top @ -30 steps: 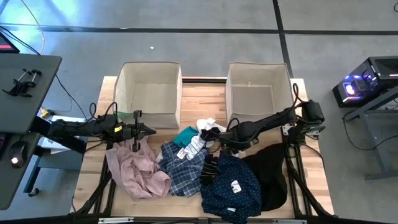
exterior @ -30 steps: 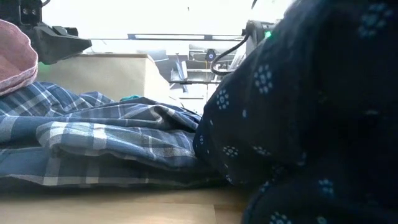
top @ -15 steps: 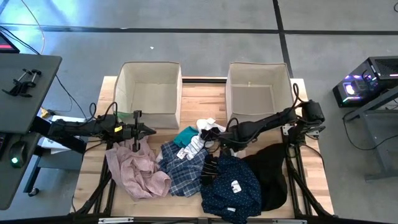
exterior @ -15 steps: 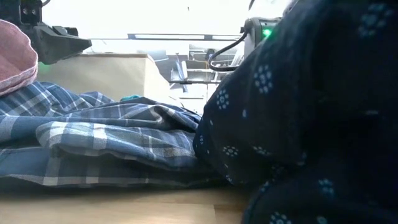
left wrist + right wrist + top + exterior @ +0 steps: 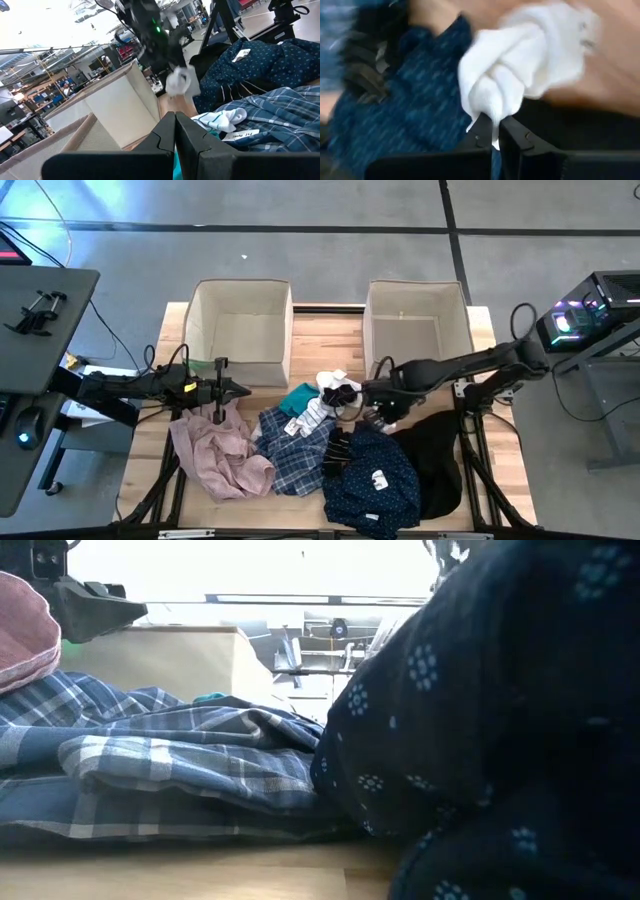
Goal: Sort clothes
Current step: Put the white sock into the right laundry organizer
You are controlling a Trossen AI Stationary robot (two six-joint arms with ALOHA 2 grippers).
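Observation:
The clothes lie heaped on the table's near half: a pale pink shirt (image 5: 220,455), a blue plaid shirt (image 5: 295,450), a navy dotted shirt with a white label (image 5: 375,475), a black garment (image 5: 437,455), a teal piece (image 5: 298,397) and white and black socks (image 5: 322,410). My right gripper (image 5: 493,142) hangs above the navy shirt, shut on a white sock (image 5: 180,82). At the table's left, beside the pink shirt, my left gripper (image 5: 238,390) waits level and shut, holding nothing. My right gripper pinches a bunched part of the white sock (image 5: 492,117) between its two fingers. The fingers come from above, pointing steeply down. The rest of the sock bulges out past the fingertips and hangs clear of the pile, over the navy shirt.
Two beige fabric boxes (image 5: 240,330) (image 5: 415,325) stand open at the table's far side, with bare wood between them. In the low view the plaid shirt (image 5: 170,770) and the navy shirt (image 5: 500,740) fill the foreground.
My right gripper has risen from the pile, tipping and rolling a little, and has lifted the white sock clear of the other clothes. The rest of the heap lies as before.

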